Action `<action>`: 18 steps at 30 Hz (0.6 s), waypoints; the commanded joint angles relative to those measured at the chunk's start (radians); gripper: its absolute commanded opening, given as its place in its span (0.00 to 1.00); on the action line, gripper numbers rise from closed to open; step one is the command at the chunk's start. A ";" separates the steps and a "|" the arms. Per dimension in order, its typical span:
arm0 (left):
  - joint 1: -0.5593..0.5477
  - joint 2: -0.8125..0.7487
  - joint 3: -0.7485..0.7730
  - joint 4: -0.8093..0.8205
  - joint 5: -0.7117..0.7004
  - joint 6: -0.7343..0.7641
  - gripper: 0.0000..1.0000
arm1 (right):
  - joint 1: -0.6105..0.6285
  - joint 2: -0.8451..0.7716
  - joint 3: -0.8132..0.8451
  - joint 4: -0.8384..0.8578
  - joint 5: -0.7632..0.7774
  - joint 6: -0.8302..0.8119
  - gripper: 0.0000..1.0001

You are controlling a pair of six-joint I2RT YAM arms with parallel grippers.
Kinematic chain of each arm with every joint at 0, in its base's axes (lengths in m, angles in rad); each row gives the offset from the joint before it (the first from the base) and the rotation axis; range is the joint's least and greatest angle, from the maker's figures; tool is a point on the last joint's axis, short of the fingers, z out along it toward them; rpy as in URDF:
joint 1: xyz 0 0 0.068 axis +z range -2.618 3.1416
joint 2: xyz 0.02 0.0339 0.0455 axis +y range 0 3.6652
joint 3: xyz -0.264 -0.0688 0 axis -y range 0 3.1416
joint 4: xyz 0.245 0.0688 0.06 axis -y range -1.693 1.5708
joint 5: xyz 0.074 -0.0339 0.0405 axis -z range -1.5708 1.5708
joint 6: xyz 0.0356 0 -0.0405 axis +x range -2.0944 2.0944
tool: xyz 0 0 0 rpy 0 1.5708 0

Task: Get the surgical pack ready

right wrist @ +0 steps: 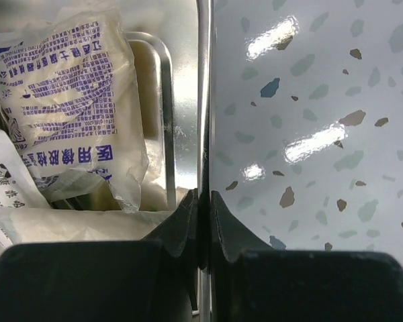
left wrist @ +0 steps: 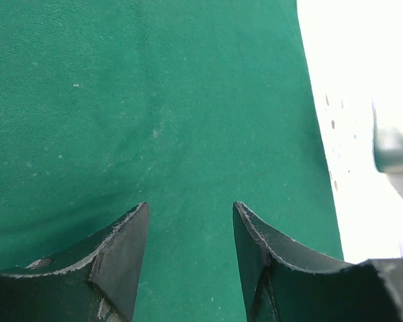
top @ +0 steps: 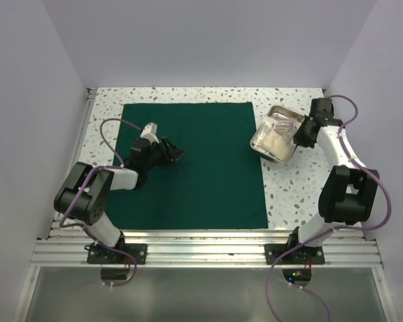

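The surgical pack [top: 201,174] is a dark green sheet lying flat and square on the table; it fills most of the left wrist view [left wrist: 154,100]. My left gripper [top: 176,153] hovers low over the sheet's left half, open, with only green cloth between its fingers [left wrist: 190,208]. A shiny steel tray [top: 282,109] is held up over the sheet's right edge, tilted. It holds white packets [top: 275,131] printed in blue [right wrist: 67,100]. My right gripper [top: 301,136] is shut on the tray's right rim [right wrist: 203,80], one finger inside the tray and one outside [right wrist: 203,194].
The speckled white tabletop [top: 289,194] shows to the right of the sheet and along the back. White walls enclose the table on three sides. An aluminium rail [top: 208,245] carrying both arm bases runs along the near edge.
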 commanded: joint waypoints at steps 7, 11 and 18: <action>-0.007 -0.025 0.046 -0.018 -0.016 0.018 0.57 | 0.203 -0.206 -0.079 -0.064 0.088 0.281 0.00; -0.007 -0.036 0.046 -0.030 -0.031 0.024 0.57 | 0.296 -0.293 -0.198 -0.007 0.137 0.480 0.00; -0.007 -0.049 0.049 -0.048 -0.052 0.038 0.57 | 0.578 -0.358 -0.369 0.107 0.258 0.706 0.00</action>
